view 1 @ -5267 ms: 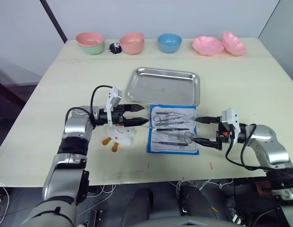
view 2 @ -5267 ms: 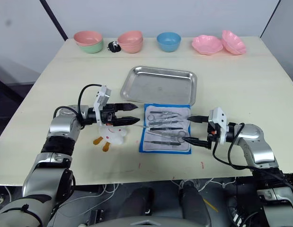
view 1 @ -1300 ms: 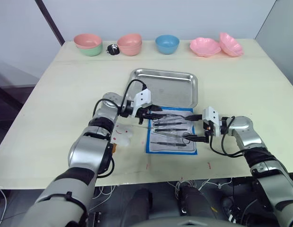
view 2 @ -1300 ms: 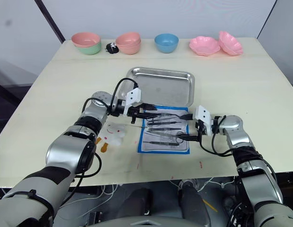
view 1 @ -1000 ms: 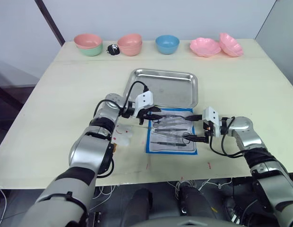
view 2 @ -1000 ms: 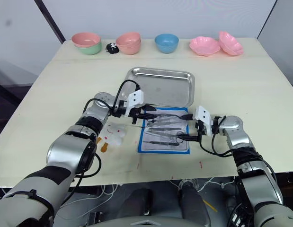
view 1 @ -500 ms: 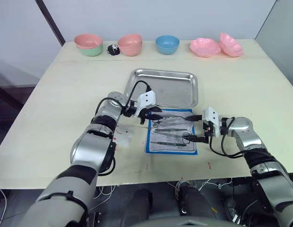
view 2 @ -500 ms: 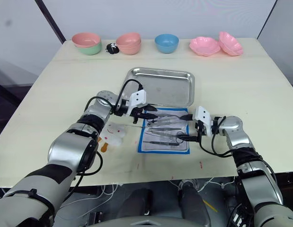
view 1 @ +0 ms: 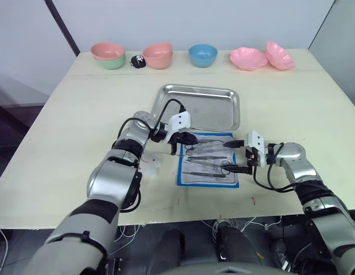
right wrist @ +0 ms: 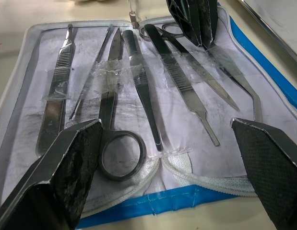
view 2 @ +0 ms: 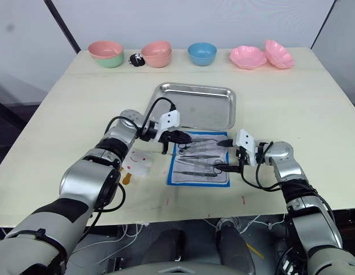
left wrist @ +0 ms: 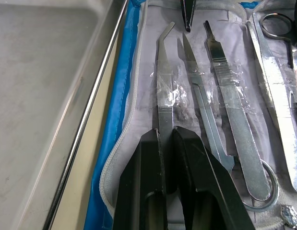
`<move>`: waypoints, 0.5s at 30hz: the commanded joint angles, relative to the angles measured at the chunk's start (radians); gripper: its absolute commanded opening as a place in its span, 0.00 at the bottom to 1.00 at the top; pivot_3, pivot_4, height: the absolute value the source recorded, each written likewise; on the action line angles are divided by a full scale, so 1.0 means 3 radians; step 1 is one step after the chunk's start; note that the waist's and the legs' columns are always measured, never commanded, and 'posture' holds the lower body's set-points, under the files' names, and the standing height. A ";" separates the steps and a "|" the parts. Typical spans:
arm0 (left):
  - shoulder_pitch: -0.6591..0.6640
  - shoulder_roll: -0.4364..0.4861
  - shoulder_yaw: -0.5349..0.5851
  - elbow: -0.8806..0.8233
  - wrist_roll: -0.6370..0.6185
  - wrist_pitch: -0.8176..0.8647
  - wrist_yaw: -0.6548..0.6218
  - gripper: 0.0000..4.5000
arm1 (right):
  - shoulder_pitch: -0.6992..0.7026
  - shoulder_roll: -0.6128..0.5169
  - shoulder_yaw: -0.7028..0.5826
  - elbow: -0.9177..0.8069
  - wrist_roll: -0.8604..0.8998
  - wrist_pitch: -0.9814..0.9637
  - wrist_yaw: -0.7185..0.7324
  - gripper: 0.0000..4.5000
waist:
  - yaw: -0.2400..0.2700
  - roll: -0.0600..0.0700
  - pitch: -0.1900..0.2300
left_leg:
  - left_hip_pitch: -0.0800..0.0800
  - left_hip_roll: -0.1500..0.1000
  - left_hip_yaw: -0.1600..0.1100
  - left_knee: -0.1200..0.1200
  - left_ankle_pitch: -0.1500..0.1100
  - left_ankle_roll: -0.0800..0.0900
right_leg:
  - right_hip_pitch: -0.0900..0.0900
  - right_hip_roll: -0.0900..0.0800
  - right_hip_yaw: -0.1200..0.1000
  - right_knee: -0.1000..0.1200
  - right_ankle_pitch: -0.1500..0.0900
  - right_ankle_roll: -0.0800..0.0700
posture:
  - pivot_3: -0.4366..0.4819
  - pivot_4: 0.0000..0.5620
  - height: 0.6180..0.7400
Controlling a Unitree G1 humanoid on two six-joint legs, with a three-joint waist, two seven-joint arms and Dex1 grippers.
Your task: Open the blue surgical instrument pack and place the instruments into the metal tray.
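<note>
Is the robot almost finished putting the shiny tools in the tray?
Not nearly. Done: the flat blue surgical instrument pack lies open on the table, its slender silver instruments taped inside. In hand: the left tool is closed on the bent-tipped silver forceps nearest the shallow steel tray; the right tool waits open at the pack's other end. Left: every instrument; the tray holds none.
</note>
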 commanded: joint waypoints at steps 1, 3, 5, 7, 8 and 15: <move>-0.0070 0.0077 -0.0068 0.0060 0.0100 0.0026 -0.0009 0.01 | 0.0133 0.0008 0.0201 0.0162 -0.0222 0.0108 0.0017 1.00 | -0.0001 0.0000 0.0000 | 0.0000 0.0000 0.0000 0.0000 0.0000 0.0000 | 0.0000 0.0000 0.0000 0.0000 0.0000 0.0000 | 0.48 0.27 1.00; -0.0117 0.0088 -0.0084 0.0051 0.0112 0.0018 -0.0034 0.01 | 0.0133 0.0009 0.0222 0.0164 -0.0240 0.0124 0.0023 1.00 | -0.0001 0.0000 0.0000 | 0.0000 0.0000 0.0000 0.0000 0.0000 0.0000 | 0.0000 0.0000 0.0000 0.0000 0.0000 0.0000 | 0.48 0.27 1.00; -0.0174 0.0097 -0.0111 0.0044 0.0135 0.0008 -0.0063 0.01 | 0.0123 0.0002 0.0244 0.0172 -0.0267 0.0157 0.0023 1.00 | -0.0003 0.0000 0.0000 | -0.0001 0.0000 0.0000 0.0000 0.0000 0.0000 | 0.0000 0.0001 0.0000 0.0000 0.0000 0.0000 | 0.48 0.27 1.00; -0.0224 0.0096 -0.0108 0.0041 0.0140 0.0024 -0.0089 0.01 | 0.0113 0.0006 0.0248 0.0179 -0.0275 0.0202 0.0010 1.00 | -0.0004 0.0000 0.0000 | 0.0000 0.0000 0.0000 0.0000 0.0000 0.0000 | 0.0000 0.0001 0.0000 0.0000 0.0000 0.0000 | 0.48 0.27 1.00; -0.0246 0.0092 -0.0101 0.0041 0.0140 0.0037 -0.0095 0.01 | 0.0111 0.0008 0.0248 0.0181 -0.0278 0.0214 0.0008 1.00 | -0.0004 0.0000 0.0000 | 0.0000 0.0000 0.0001 0.0000 0.0000 0.0000 | -0.0001 0.0001 0.0000 0.0000 0.0000 0.0000 | 0.48 0.27 1.00; -0.0382 0.0129 -0.0193 0.0032 0.0274 0.0114 -0.0073 0.01 | 0.0069 -0.0023 0.0310 0.0177 -0.0395 0.0403 -0.0044 1.00 | -0.0005 0.0000 0.0000 | -0.0001 0.0000 0.0000 0.0000 0.0000 0.0000 | -0.0001 0.0002 0.0000 0.0000 0.0000 0.0000 | 0.48 0.27 1.00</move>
